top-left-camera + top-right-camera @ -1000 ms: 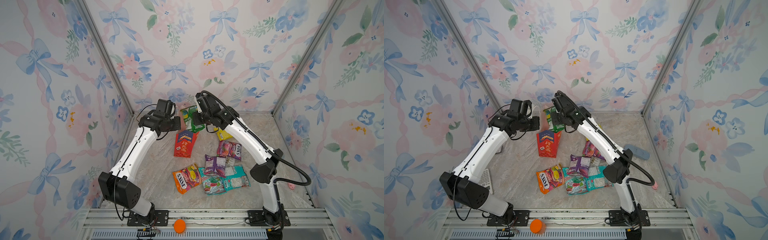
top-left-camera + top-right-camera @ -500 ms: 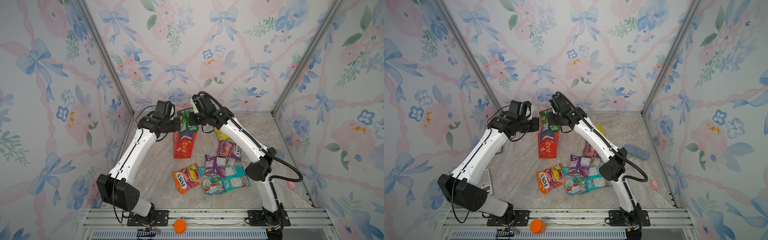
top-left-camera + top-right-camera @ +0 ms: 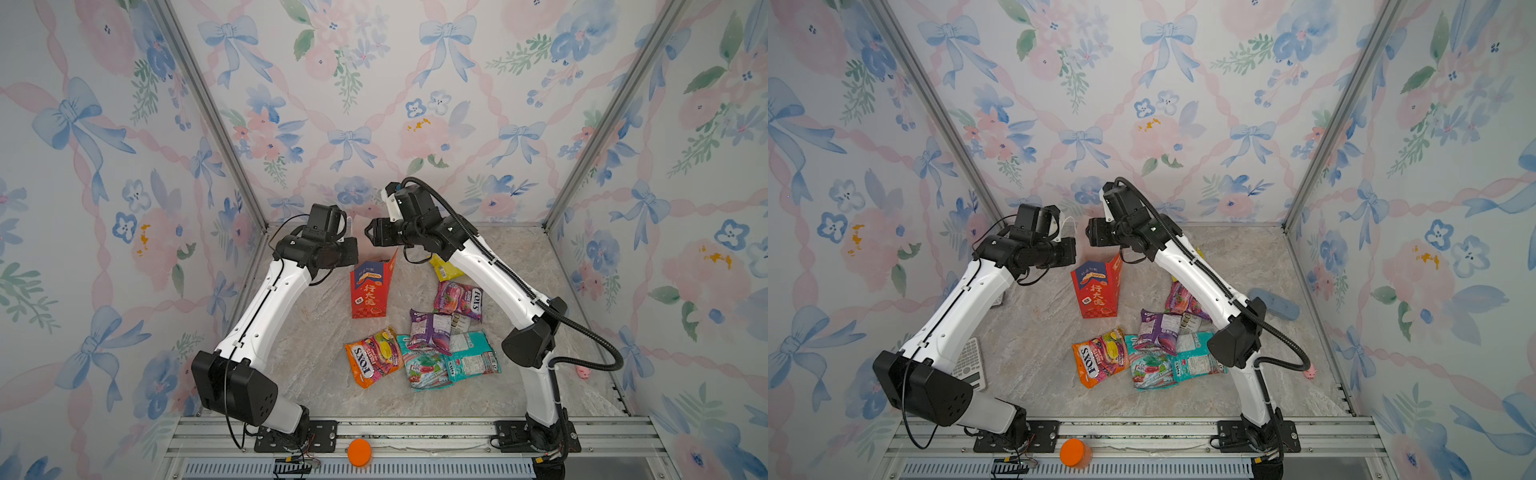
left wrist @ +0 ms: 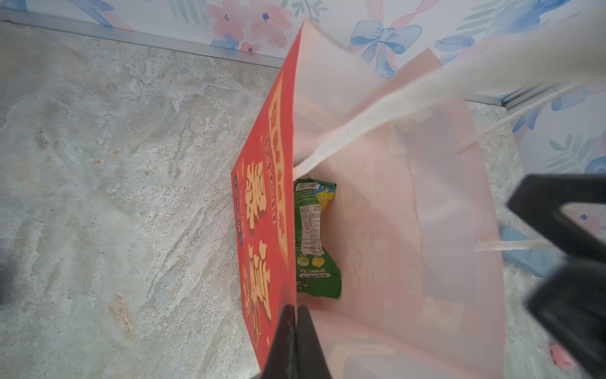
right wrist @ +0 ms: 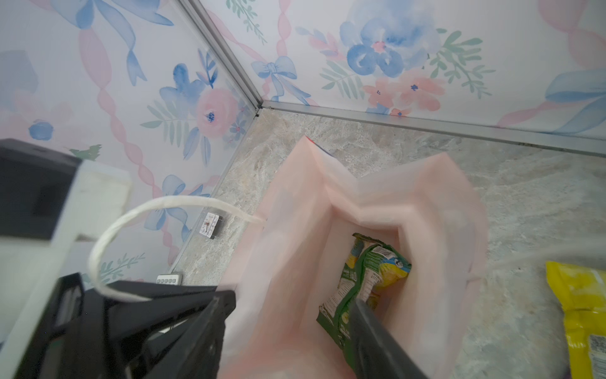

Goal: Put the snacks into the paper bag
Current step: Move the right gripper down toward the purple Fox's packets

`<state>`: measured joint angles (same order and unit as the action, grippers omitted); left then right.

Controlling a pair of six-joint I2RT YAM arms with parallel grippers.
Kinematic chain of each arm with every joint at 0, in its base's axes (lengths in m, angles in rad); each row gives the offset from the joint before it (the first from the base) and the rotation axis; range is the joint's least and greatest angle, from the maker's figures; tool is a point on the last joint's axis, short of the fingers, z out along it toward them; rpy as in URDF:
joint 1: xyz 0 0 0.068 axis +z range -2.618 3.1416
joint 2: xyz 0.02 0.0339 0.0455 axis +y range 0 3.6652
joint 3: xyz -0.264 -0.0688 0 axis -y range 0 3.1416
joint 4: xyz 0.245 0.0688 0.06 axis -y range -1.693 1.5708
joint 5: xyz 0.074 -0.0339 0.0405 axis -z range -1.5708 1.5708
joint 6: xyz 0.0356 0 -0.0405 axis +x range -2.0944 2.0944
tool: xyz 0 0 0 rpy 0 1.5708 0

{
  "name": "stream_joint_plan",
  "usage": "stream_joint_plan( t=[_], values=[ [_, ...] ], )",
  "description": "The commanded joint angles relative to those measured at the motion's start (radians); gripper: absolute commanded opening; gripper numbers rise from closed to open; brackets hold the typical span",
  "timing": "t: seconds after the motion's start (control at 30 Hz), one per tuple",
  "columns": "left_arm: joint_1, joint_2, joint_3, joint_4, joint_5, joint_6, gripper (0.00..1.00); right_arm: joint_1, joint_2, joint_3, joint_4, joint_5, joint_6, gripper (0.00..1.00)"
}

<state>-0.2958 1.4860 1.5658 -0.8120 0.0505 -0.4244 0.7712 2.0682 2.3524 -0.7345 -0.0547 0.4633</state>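
Green plastic snack packet point(image 5: 364, 282) inside red paper bag point(image 3: 370, 291) beneath released right pincer point(image 5: 292, 308); left pincer point(image 4: 295, 310) clenches rim. Next: fetch another.

Three walls point(image 3: 374, 83) close in the cell, papered in a pale watercolour print of blue bows, pink roses, green sprigs and twisting pink ribbons. Slim aluminium posts point(image 3: 212, 116) run up the two back corners, and a matching metal strip point(image 5: 426, 126) edges the foot of the back wall. The desk point(image 3: 316, 353) has a grey-beige marbled stone look with fine veins. Along its near edge lies a ribbed aluminium rail point(image 3: 415, 428) with a slotted grille point(image 3: 415, 469) below. The light is soft and even, with only faint shadows
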Motion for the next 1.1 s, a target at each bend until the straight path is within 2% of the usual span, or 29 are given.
stream_joint_plan(
  t=[0.0, 0.17, 0.33, 0.5, 0.57, 0.77, 0.87, 1.07],
  values=[
    [0.014, -0.034, -0.018, 0.012, 0.019, -0.011, 0.0, -0.016, -0.132, -0.09, 0.124, -0.066, -0.003, 0.66],
    [0.024, -0.036, -0.028, 0.016, 0.031, -0.013, 0.0, -0.029, -0.295, -0.321, 0.232, -0.09, -0.02, 0.71],
    [0.027, -0.036, -0.029, 0.018, 0.038, -0.013, 0.0, -0.04, -0.506, -0.62, 0.279, 0.018, -0.051, 0.83],
    [0.034, -0.039, -0.026, 0.018, 0.037, -0.01, 0.0, -0.049, -0.669, -0.887, 0.257, 0.135, -0.034, 0.99],
    [0.037, -0.041, -0.028, 0.018, 0.04, -0.009, 0.0, -0.052, -0.711, -0.968, 0.226, 0.168, -0.011, 0.97],
    [0.044, -0.049, -0.042, 0.019, 0.039, -0.006, 0.0, -0.066, -0.758, -1.134, 0.147, 0.197, 0.106, 0.97],
    [0.048, -0.053, -0.046, 0.02, 0.042, -0.008, 0.0, -0.087, -0.755, -1.204, 0.121, 0.156, 0.187, 0.97],
    [0.049, -0.052, -0.048, 0.02, 0.044, -0.008, 0.0, -0.112, -0.755, -1.343, 0.15, 0.068, 0.272, 0.99]
  ],
)
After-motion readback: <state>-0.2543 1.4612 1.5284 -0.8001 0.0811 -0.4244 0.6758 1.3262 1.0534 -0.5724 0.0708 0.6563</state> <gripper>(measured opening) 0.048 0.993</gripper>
